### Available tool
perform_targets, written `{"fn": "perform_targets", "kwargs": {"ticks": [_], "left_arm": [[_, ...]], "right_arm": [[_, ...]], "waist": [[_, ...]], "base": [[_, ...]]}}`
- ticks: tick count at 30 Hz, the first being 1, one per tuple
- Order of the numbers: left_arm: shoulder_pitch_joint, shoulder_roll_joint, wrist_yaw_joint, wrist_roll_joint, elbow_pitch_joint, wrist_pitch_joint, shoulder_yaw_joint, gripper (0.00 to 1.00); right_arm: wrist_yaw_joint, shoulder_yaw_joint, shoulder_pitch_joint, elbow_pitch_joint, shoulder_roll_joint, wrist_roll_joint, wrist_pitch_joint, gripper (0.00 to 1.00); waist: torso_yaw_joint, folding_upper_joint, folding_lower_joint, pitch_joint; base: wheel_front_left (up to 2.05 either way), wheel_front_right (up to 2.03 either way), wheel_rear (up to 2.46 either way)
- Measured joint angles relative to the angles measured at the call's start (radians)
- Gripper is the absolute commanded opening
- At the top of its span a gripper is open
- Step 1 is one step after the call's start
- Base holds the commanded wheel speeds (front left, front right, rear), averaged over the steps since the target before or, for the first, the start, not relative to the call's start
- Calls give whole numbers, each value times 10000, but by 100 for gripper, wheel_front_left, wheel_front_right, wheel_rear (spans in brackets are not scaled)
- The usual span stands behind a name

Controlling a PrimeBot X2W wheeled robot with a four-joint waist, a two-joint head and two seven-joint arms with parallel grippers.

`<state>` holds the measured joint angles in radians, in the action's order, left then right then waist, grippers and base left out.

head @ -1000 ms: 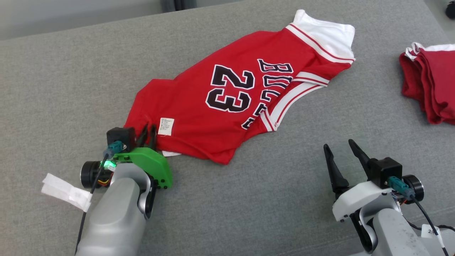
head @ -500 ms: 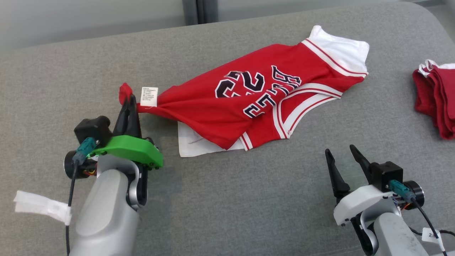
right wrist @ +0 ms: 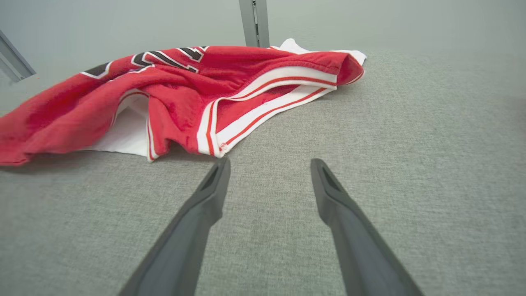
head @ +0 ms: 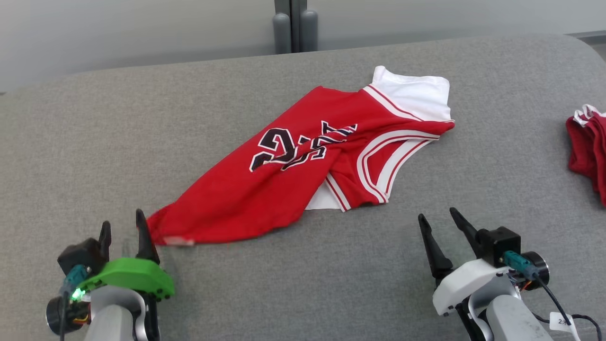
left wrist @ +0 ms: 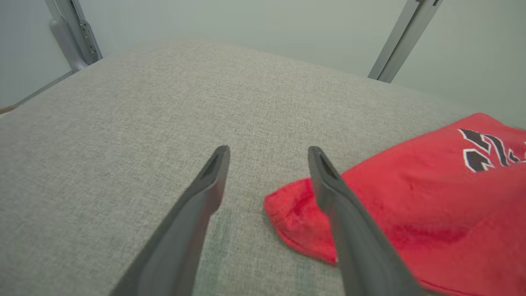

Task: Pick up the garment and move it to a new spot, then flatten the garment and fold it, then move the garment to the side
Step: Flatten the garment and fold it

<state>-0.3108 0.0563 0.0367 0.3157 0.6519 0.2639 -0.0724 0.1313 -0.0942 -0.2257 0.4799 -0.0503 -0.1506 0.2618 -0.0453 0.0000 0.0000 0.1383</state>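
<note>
Half a second ago the left hand (head: 122, 219) was pinched shut on a lifted corner of the jersey (head: 303, 156); now its two fingers stand wide apart with nothing between them, and that corner lies flat on the grey cloth-covered table (head: 94, 142). The head camera has also shifted between the two pictures.

In the left wrist view the tip of the red corner shows beyond the gap between the fingers, just to the left of the left hand's right finger (left wrist: 328, 185), which crosses in front of it. Whether finger and cloth touch cannot be told. Ahead of this hand and to its left is bare grey cloth, and two metal posts (left wrist: 404, 39) rise beyond the table's far edge.

The right hand (head: 436, 214) hovers low over the table, its fingers also spread wide and holding nothing. The jersey's white, red-striped armhole trim (right wrist: 254, 107) lies just ahead of its fingertips and a little to the left, apart from them. Well off to this hand's right, at the table's edge, lies a folded pile of red cloth (head: 587, 142).

The jersey lies rumpled between and ahead of the two hands. Its long axis runs on a slant, from the corner beside the left hand away and rightward to a white end (head: 412, 92) far ahead of the right hand. The black lettering is creased across the middle, and a white under-layer (head: 322, 201) peeks out at the near edge.
</note>
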Motion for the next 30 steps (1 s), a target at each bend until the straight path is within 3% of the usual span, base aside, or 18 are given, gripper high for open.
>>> {"fn": "perform_targets", "kwargs": {"ticks": [5, 12, 23, 25, 26, 27, 28, 30], "left_arm": [[978, -44, 167, -104, -324, 2, 151, 100], [1551, -69, 38, 644, -1099, 0, 1480, 100], [1492, -69, -73, 784, -1720, 2, 2167, 100], [1487, -67, -73, 782, -1779, 2, 2205, 100], [1486, -67, -75, 784, -1795, 2, 2215, 100], [1486, -67, -107, 798, -1814, 2, 2238, 100], [1485, -67, -111, 821, -1824, 2, 2286, 100], [1484, -69, -117, 882, -1810, 2, 2364, 100]], "right_arm": [[0, -654, 27, -19, 4, -81, 0, 100], [0, -1703, -753, 476, 12, 84, 0, 100], [0, -1985, -2097, 2140, 27, 353, 2, 97], [0, -1996, -2203, 2614, 13, 408, 0, 80], [0, -1983, -2291, 2844, 13, 408, 15, 33], [0, -1981, -2402, 3033, 13, 410, 27, 5], [0, -1962, -2488, 3172, 12, 428, 31, 0], [-2, -1829, -2582, 3294, 10, 445, 40, 0]], "waist": [[224, 0, 0, -53], [728, 0, 0, 45], [1606, 0, 0, 534], [1707, 0, 0, 621], [1753, 0, 0, 662], [1786, 0, 0, 704], [1809, 0, 0, 737], [1826, 0, 0, 765]], "base": [[0, 0, 0], [0, 0, 0], [0, 0, 0], [0, 0, 0], [0, 0, 0], [0, 0, 0], [0, 0, 0], [0, 0, 0]]}}
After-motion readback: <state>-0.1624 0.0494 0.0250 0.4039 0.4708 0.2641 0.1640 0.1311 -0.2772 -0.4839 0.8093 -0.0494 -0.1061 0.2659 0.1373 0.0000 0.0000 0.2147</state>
